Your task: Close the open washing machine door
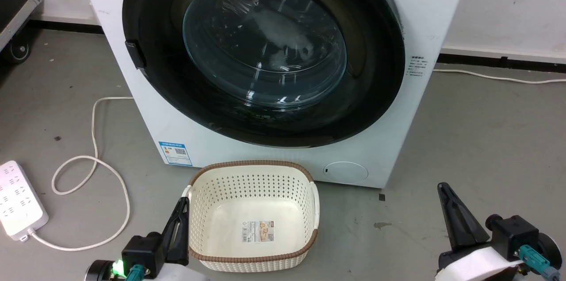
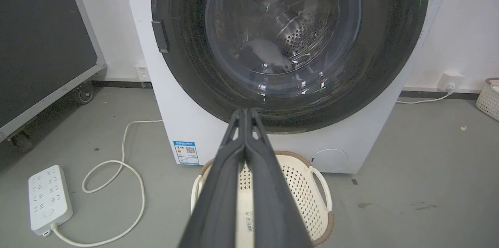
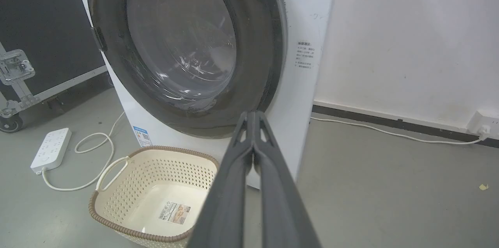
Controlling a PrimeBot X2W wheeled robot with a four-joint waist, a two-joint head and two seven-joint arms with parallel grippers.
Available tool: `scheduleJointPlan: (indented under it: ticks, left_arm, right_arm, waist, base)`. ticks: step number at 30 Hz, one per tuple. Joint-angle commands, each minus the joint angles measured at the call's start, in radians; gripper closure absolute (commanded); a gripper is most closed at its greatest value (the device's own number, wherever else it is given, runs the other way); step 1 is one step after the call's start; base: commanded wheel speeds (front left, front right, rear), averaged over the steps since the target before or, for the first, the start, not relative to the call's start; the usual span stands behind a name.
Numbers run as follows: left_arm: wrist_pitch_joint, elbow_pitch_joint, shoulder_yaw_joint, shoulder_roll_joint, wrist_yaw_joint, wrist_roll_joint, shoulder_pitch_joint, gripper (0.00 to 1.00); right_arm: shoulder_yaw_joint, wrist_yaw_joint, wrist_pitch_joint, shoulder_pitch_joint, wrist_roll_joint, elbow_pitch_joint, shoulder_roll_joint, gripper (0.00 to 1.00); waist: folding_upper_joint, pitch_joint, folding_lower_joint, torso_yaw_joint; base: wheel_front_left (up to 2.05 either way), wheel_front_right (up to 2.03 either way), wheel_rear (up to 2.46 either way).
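The washing machine door, round and black-rimmed with a bulging glass window, lies flat against the front of the white machine; its latch tab sits on the left rim. Pale laundry shows behind the glass. In the head view, my left gripper is low at the left beside a basket, shut and holding nothing. My right gripper is low at the right over bare floor, likewise shut. Both stand well short of the door, with fingertips pressed together in each wrist view.
An empty cream perforated basket with a brown rim stands on the floor right before the machine. A white power strip and looping cable lie to the left. A black wheeled case stands further left. Grey floor spreads to the right.
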Motion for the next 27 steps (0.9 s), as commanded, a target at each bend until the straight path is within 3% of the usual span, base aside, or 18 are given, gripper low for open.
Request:
scheduleJointPlan:
  ticks: [1,27]
  left_arm:
    - [0.005,-0.006,0.003,-0.003,0.005,0.007,-0.009,1.0]
    - [0.058,-0.029,0.02,-0.007,0.009,0.026,-0.019,1.0]
  right_arm:
    - [0.002,0.0,0.005,0.001,-0.006,-0.01,0.001,1.0]
    - [0.008,0.0,0.058,0.002,-0.016,-0.039,0.002,1.0]
  waist:
    - [0.0,0.0,0.0,-0.001]
    - [0.0,-0.002,0.0,-0.014]
  base:
    - [0.0,0.0,0.0]
    - [0.0,0.0,0.0]
